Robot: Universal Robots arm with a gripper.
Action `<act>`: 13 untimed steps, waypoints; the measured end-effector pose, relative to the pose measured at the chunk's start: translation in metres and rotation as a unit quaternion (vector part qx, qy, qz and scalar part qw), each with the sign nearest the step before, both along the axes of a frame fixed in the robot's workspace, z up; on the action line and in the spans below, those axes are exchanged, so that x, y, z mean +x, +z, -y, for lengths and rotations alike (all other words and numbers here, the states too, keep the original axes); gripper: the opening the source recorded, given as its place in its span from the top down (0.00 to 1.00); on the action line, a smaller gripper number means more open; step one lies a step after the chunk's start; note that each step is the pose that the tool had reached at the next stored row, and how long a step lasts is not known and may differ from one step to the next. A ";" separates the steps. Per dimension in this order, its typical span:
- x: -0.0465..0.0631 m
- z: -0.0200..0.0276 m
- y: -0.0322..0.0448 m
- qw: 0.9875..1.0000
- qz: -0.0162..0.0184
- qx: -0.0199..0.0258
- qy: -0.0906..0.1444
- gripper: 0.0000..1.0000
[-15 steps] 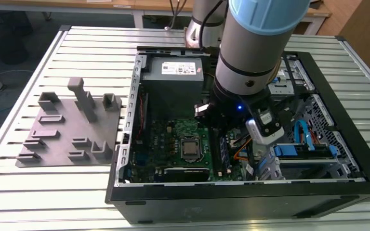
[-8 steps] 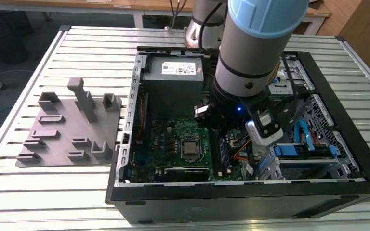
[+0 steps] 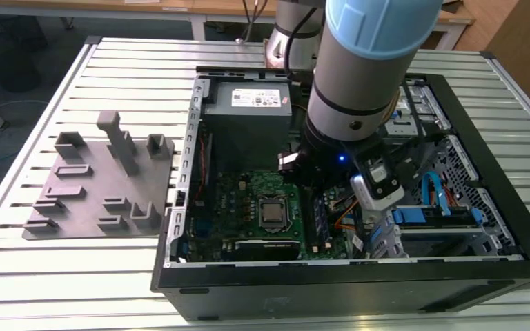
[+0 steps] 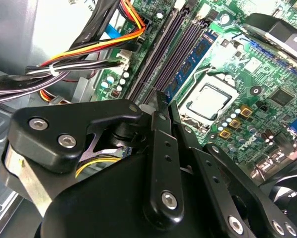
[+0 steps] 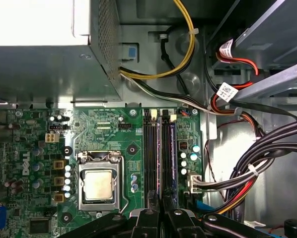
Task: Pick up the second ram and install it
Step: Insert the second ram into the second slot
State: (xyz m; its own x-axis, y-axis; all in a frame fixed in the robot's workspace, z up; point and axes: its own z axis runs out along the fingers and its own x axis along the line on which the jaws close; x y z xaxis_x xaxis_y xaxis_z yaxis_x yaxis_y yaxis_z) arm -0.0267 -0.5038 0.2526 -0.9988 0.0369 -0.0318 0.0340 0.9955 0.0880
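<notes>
A blue-green ram stick (image 4: 190, 63) stands upright in a black socket beside the processor (image 4: 208, 100). In the first wrist view it shows edge-on as a thin strip (image 5: 159, 148). My gripper (image 4: 163, 97) hangs over that stick with its black fingers (image 4: 160, 148) pressed close together and nothing showing between them. In the first wrist view the gripper (image 5: 162, 210) lines up with the strip. I cannot tell whether the tips touch the stick. The arm (image 3: 348, 117) reaches down into the open computer case (image 3: 182, 207).
Black and coloured cable bundles (image 4: 64, 69) run close beside the sockets. The power supply (image 3: 246, 110) sits at the back of the case and drive bays (image 3: 440, 214) at the exterior view's right. A grey moulded tray (image 3: 99, 179) with upright posts lies on the slatted table outside the case.
</notes>
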 end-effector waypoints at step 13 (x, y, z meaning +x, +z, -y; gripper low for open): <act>0.000 0.0000 -0.0048 1.000 0.000 0.000 0.000 0.89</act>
State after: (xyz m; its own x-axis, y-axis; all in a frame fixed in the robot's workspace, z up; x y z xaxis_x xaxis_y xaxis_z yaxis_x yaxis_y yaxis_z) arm -0.0268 -0.5038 0.2478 -0.9988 0.0369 -0.0318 0.0340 0.9955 0.0880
